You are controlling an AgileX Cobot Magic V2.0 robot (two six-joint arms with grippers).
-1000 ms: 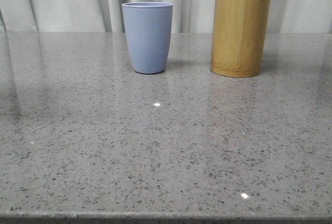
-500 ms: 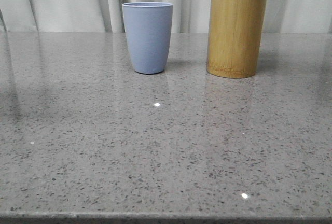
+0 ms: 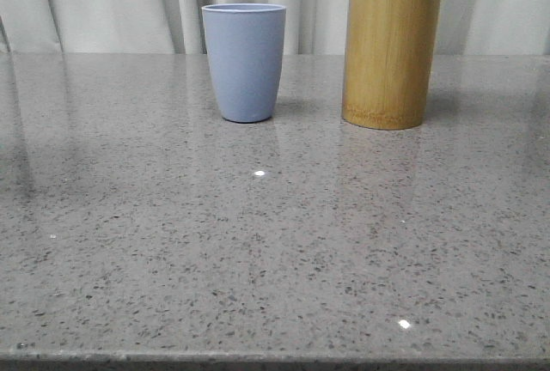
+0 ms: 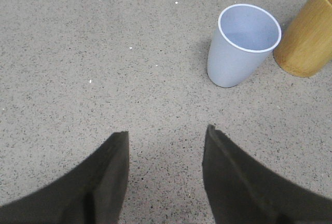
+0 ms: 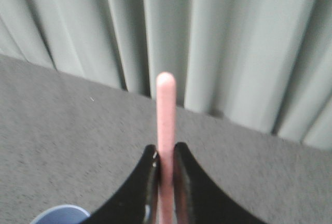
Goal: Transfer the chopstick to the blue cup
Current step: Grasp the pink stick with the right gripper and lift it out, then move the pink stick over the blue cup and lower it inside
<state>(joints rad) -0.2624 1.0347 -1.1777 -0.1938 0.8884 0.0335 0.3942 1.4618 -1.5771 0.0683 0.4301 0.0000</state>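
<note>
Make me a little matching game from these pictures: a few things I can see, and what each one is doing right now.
Things:
1. chopstick
2. blue cup
3. bamboo holder
4. left gripper

States:
A. open above the bare table
B. standing empty, left of the taller vessel
C. pinched between the right gripper fingers
D. tallest vessel, at the right of the front view

Pairs: 1-C, 2-B, 3-D, 4-A

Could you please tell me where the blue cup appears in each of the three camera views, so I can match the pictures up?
Front view: the blue cup stands upright at the far side of the table, left of the bamboo holder.
Left wrist view: it sits at upper right, open mouth visible, empty, beside the bamboo holder, beyond the open left claw.
Right wrist view: a sliver of its rim shows at the bottom edge.
Shared landmark: the speckled grey table.
</note>
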